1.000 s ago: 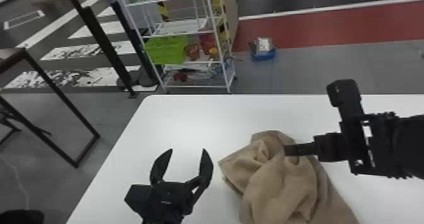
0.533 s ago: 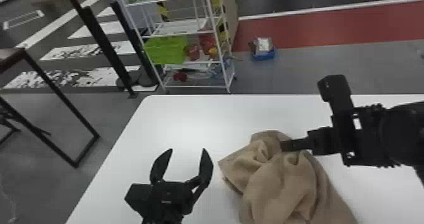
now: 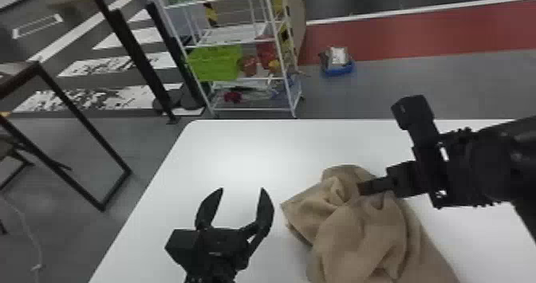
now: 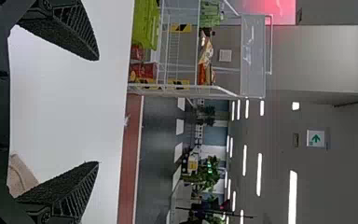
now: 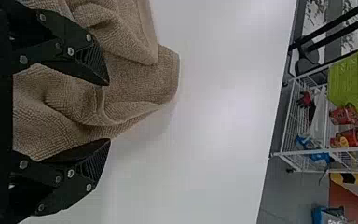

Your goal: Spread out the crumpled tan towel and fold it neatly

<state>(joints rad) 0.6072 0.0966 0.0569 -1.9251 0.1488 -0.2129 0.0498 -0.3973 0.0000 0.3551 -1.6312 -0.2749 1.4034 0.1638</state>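
White counter (image 3: 239, 150), bearing all. Left gripper (image 3: 242, 189): fingers spread, empty, to the left of the tan towel (image 3: 363, 234). Towel: crumpled, right of middle, long axis slanting from far to near right. Right gripper (image 5: 109, 112): fingers parted, above the towel's far folds; nearer of the two, so presumably first to grasp, those folds lying directly beneath.

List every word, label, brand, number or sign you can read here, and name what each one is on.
No word, brand or number is readable.
Green arrow: a symbol on the white sign; any small lettering with it is too blurred to read.
Orange and yellow packet on the white rack: any print is too small and blurred to read.
Tan towel: I can make out no label.
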